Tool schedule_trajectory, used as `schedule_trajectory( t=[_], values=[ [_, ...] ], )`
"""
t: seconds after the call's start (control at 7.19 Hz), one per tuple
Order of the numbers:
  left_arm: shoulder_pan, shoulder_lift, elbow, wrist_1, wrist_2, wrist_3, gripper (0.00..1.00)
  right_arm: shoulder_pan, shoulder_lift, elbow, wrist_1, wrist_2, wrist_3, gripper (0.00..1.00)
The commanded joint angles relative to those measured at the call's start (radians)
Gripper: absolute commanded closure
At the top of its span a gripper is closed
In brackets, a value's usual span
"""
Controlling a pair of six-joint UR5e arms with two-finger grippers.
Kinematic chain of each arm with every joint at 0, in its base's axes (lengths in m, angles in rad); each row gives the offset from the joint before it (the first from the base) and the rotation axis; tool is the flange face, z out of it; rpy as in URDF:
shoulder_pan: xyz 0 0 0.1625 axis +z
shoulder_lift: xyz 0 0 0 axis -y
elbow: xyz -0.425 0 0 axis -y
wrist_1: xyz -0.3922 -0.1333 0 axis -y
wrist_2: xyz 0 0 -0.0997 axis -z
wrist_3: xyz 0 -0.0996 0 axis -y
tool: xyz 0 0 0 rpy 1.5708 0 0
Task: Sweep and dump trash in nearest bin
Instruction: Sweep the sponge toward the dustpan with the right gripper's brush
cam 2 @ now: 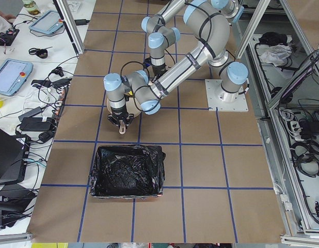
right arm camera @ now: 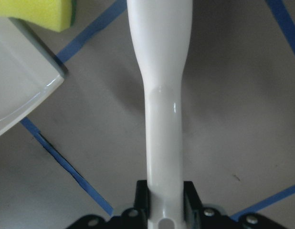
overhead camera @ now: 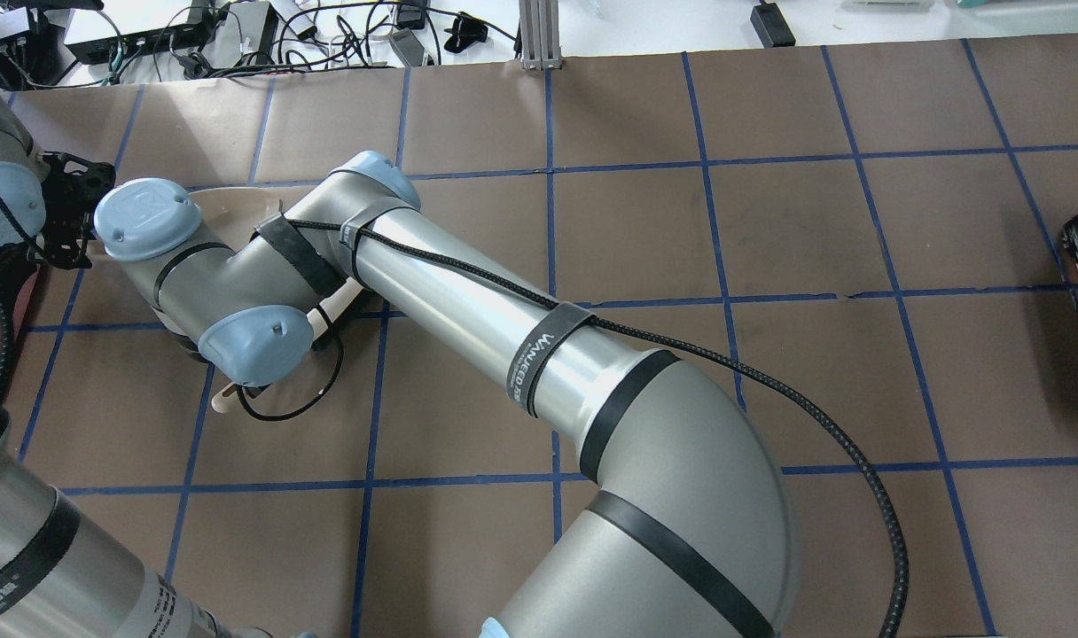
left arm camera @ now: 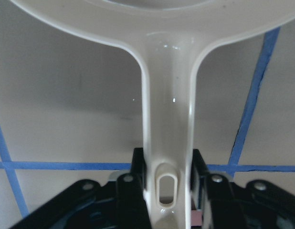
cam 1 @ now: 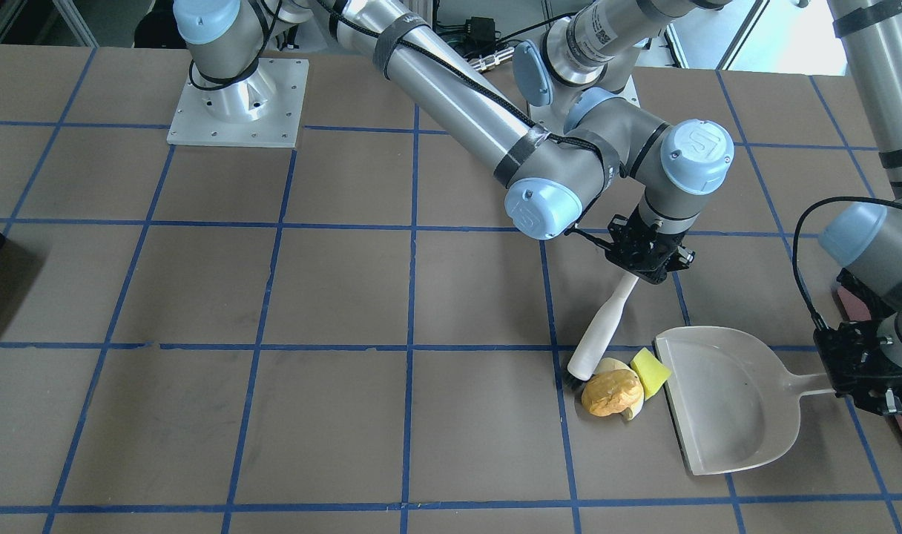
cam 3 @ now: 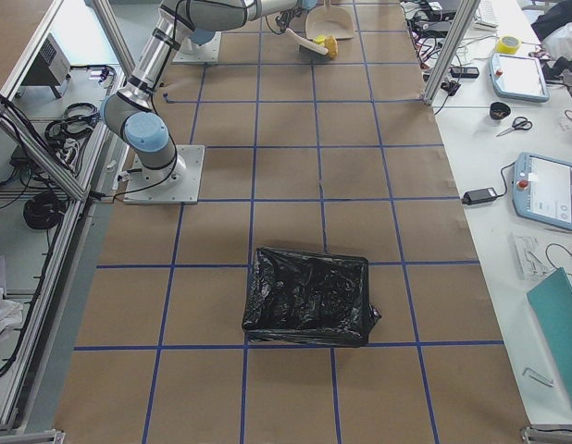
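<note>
The trash lies in a tight cluster: an orange-brown lump [cam 1: 610, 393], a yellow sponge wedge [cam 1: 650, 371] and a pale beige chunk [cam 1: 614, 365] half hidden behind the lump. The beige dustpan [cam 1: 725, 393] lies flat with its mouth touching the sponge. My left gripper [cam 1: 840, 382] is shut on the dustpan's handle [left arm camera: 167, 119]. My right gripper [cam 1: 636, 271] is shut on the white brush [cam 1: 599, 334]; the brush's dark head rests against the lump's far side from the pan. The bin [cam 2: 128, 171], lined with a black bag, stands beyond the pan at the table's left end.
A pink edge of the bin [cam 1: 851, 300] shows under my left arm. A second plain black-bagged container [cam 3: 309, 296] stands far off toward the table's right end. My right arm [overhead camera: 468, 301] reaches across the table over the pan. Blue tape lines grid the brown tabletop.
</note>
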Motion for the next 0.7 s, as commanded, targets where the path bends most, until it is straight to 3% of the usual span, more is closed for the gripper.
schedule_trajectory(
  t=[0.0,0.42,0.56],
  values=[
    [-0.049,0.001,0.0,0.03,0.071,-0.002,1.0,-0.006,0.04,-0.061,-0.002,-0.001,-0.15,1.0],
    [-0.055,0.001,-0.002,0.032,0.085,-0.002,1.0,-0.012,0.048,-0.075,-0.002,0.028,-0.463,1.0],
    [-0.055,0.0,-0.002,0.032,0.085,-0.002,1.0,-0.012,0.048,-0.075,-0.002,0.113,-0.552,1.0]
  ],
)
